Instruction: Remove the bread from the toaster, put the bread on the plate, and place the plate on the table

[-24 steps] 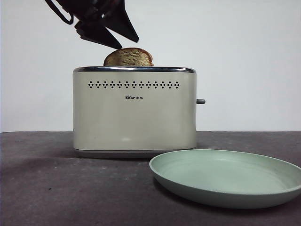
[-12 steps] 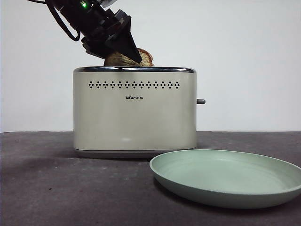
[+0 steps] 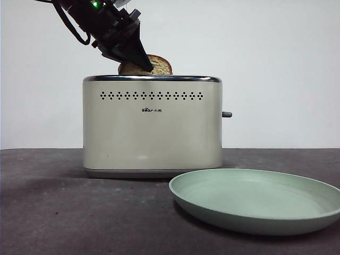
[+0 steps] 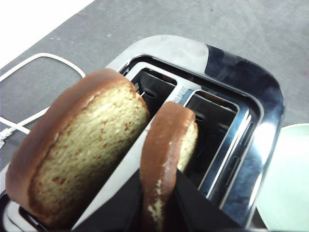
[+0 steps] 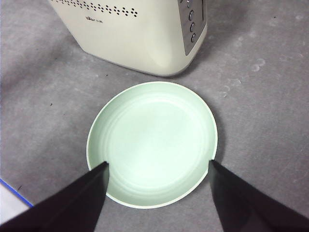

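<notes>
1. The left gripper (image 4: 159, 205) has its two black jaws pressed against the two faces of the bread (image 4: 166, 159), a thick tan slice with a brown crust and domed top, clamping it at its upper edge.
2. In the front view the same left gripper (image 3: 139, 62) slants down from the upper left, its dark pointed tip lying over the left part of the bread (image 3: 158, 65), whose dome shows just above the chrome rim.
3. The bread stands upright in one slot of the boxy cream toaster (image 3: 152, 127) with the chrome top rim (image 4: 246, 87); a second slice of like tan bread with brown crust (image 4: 82, 150) leans in the other slot, just beside the gripped slice and untouched by the jaws.
4. The right gripper (image 5: 158, 193) hangs with its jaws wide apart above the round, shallow, pale mint-green plate (image 5: 152, 142), one jaw tip over each side of the rim, gripping nothing.
5. The plate (image 3: 255, 199) lies flat on the dark grey-brown matte table (image 3: 64, 212), near its front edge and toward its right side, just in front of the toaster's right end; whether they touch cannot be told.
6. A thin white cable (image 4: 43, 65) runs over the table beside the toaster.
</notes>
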### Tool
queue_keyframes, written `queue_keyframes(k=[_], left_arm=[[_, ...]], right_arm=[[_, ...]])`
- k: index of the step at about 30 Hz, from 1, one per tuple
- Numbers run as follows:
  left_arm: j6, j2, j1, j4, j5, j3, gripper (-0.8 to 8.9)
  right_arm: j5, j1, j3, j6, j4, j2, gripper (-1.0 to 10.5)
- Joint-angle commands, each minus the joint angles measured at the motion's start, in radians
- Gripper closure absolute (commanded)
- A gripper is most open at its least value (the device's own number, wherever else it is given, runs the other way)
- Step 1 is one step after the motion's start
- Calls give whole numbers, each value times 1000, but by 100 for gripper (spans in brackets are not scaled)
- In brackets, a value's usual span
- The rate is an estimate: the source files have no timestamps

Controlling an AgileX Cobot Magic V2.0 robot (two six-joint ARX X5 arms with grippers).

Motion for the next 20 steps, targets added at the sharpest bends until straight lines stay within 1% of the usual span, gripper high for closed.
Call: queue_keyframes(k=[1, 7, 12, 14, 17, 20], left_arm=[[-5, -40, -4, 12, -2, 47, 808], [-14, -183, -4, -3, -2, 60, 808], [-103, -351, -4, -28, -2, 60, 808], [-135, -407, -5, -64, -2, 60, 808], [-159, -480, -5, -151, -2, 60, 808], [-159, -537, -5, -253, -2, 60, 808]], right_arm=[[3, 5, 16, 10, 6, 4, 614], [3, 5, 16, 11, 6, 5, 614], [4, 5, 16, 12, 21, 48, 614], [4, 5, 16, 24, 26, 77, 615], [4, 5, 16, 42, 44, 133, 615], [4, 5, 16, 46, 78, 204, 615]])
